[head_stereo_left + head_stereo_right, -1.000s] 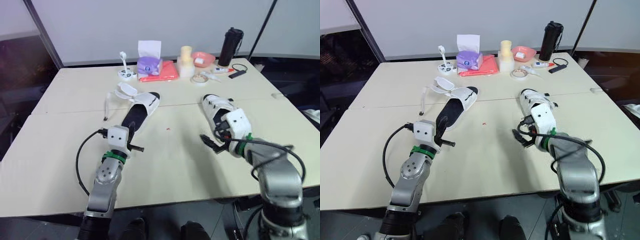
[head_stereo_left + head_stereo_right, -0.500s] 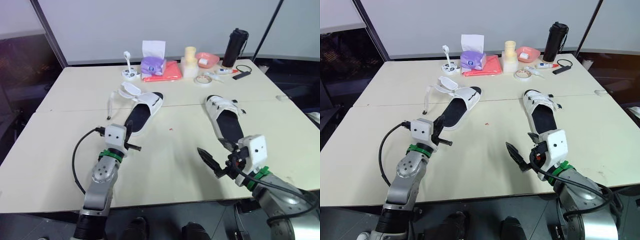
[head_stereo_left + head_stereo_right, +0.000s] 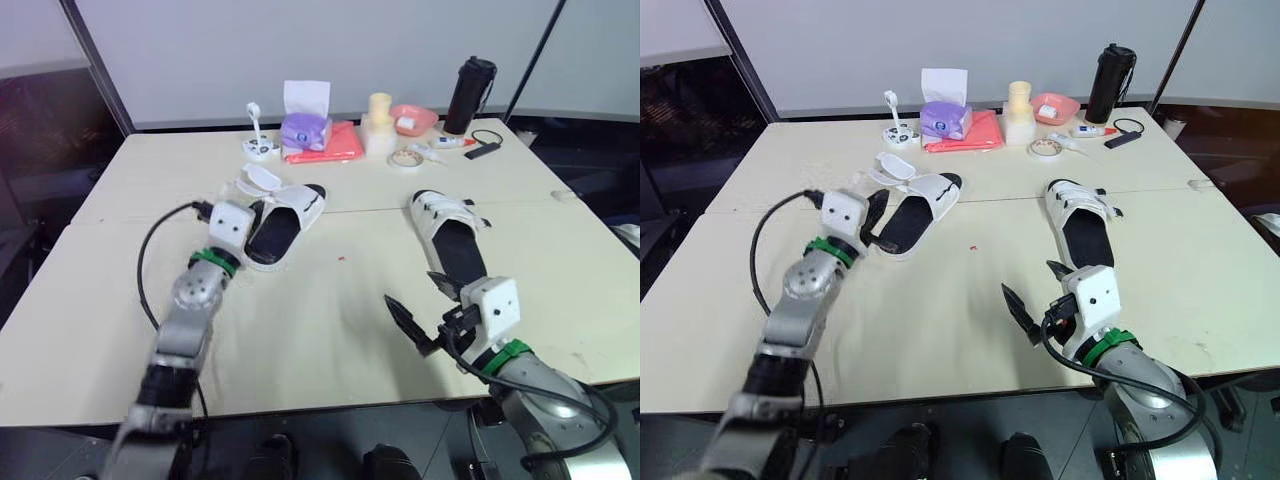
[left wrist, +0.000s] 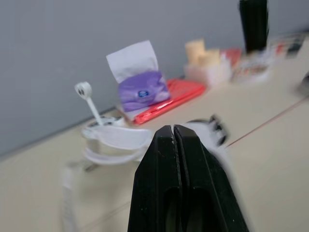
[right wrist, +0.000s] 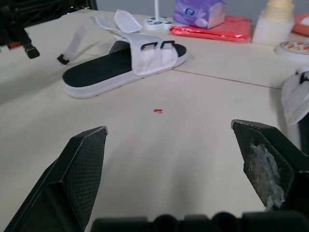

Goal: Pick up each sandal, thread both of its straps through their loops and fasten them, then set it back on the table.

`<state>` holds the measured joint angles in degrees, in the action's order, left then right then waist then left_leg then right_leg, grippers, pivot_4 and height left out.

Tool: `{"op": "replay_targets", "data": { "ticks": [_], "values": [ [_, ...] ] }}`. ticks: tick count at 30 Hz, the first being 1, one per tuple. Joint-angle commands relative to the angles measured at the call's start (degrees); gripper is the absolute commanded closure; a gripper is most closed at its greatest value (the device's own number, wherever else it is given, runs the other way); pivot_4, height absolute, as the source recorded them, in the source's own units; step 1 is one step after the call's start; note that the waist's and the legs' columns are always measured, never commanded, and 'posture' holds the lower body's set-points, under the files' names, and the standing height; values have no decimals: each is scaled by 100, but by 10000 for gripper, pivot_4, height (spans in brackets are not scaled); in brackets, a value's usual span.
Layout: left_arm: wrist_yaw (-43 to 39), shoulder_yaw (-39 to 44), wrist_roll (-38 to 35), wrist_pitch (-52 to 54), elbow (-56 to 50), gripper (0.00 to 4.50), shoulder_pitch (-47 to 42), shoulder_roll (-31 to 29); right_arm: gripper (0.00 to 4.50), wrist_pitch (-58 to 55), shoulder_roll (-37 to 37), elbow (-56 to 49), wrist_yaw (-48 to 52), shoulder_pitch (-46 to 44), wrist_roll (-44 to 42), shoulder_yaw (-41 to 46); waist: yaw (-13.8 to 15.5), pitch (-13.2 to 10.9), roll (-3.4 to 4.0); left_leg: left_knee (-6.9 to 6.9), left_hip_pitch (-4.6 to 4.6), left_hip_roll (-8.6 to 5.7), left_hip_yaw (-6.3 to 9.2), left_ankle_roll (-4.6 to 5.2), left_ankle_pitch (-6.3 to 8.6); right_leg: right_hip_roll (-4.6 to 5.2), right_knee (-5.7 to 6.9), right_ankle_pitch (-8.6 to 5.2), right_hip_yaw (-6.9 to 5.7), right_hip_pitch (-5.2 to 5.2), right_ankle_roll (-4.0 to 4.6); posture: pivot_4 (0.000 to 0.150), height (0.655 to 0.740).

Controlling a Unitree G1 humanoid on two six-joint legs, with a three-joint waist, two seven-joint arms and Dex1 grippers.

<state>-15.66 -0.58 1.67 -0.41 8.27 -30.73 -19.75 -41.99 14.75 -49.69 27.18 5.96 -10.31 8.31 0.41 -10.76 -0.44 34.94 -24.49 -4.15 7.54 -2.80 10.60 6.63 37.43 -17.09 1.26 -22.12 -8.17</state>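
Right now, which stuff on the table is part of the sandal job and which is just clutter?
Job: left sandal, straps loose; right sandal; left gripper, shut; right gripper, open.
Clutter: tissue pack, red pouch, cream container, pink bowl, tape roll, black bottle.
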Motion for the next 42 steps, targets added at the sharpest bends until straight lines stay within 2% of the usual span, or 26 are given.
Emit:
{"op": "replay_targets", "data": {
  "ticks": [1, 3, 9, 10, 17, 27, 33, 38, 42],
  "values": [
    [-129, -326, 580, -641, 682, 39319, -370, -357, 0, 190, 85, -65, -139, -76, -89, -86, 0, 0, 0, 0, 0, -1, 2, 0, 0, 1, 1, 0, 0, 2, -1, 1500, 7400],
    [-197, -523, 880, -918, 1133, 31760, -585, -565, 0, 227, 109, -40, -199, -94, -94, -114, 0, -1, -1, -5, 0, -3, 2, 0, 0, 3, -1, 0, 1, 0, -1, 1500, 7400],
    [-201, -1140, 1728, -1878, 2203, 817, -1152, -979, 0, 289, 146, -13, -373, -123, -98, -227, 9, -2, -3, -8, -1, -3, 5, 0, 0, 3, 0, 0, -1, -2, -1, 1500, 7400],
    [-186, -1235, 1858, -2007, 2384, 216, -1279, -1007, 0, 291, 149, -11, -397, -128, -102, -246, 10, -2, -3, -8, -1, -3, 4, 0, 0, 3, 0, 0, -1, -2, -1, 1500, 7400],
    [162, -1815, 2636, -2474, 3850, 216, -2378, -830, 0, 302, 211, 41, -484, -198, -145, -314, 15, -4, -7, -7, -2, -4, 3, 0, 0, 3, 1, 0, -3, -2, -4, 1500, 7400],
    [1515, -2631, 3609, -2327, 6114, 216, -3730, 4, 0, 292, 335, 48, -615, -234, -197, -353, -22, -13, -22, -5, -4, -7, 5, 2, 0, 3, 13, -8, -6, -3, -17, 1500, 7400],
    [2162, -2956, 3973, -1763, 6758, 216, -4086, 400, 0, 287, 382, 26, -689, -216, -189, -384, -30, -14, -25, -3, -5, -9, 5, 2, 0, 3, 18, -11, -5, -4, -21, 1500, 7400],
    [2260, -3025, 4028, -1470, 6929, 216, -4162, 563, 0, 291, 401, 4, -747, -187, -195, -387, -45, -15, -26, 0, -7, -9, 4, 2, 0, 4, 20, -11, -5, -5, -22, 1500, 7400],
    [2242, -3041, 4057, -1353, 6979, 18562, -4161, 631, 0, 316, 417, 7, -777, -158, -189, -387, -88, -15, -26, 0, -7, -10, 5, 2, 0, 4, 22, -11, -5, -5, -22, 1500, 7400]
  ]
}}
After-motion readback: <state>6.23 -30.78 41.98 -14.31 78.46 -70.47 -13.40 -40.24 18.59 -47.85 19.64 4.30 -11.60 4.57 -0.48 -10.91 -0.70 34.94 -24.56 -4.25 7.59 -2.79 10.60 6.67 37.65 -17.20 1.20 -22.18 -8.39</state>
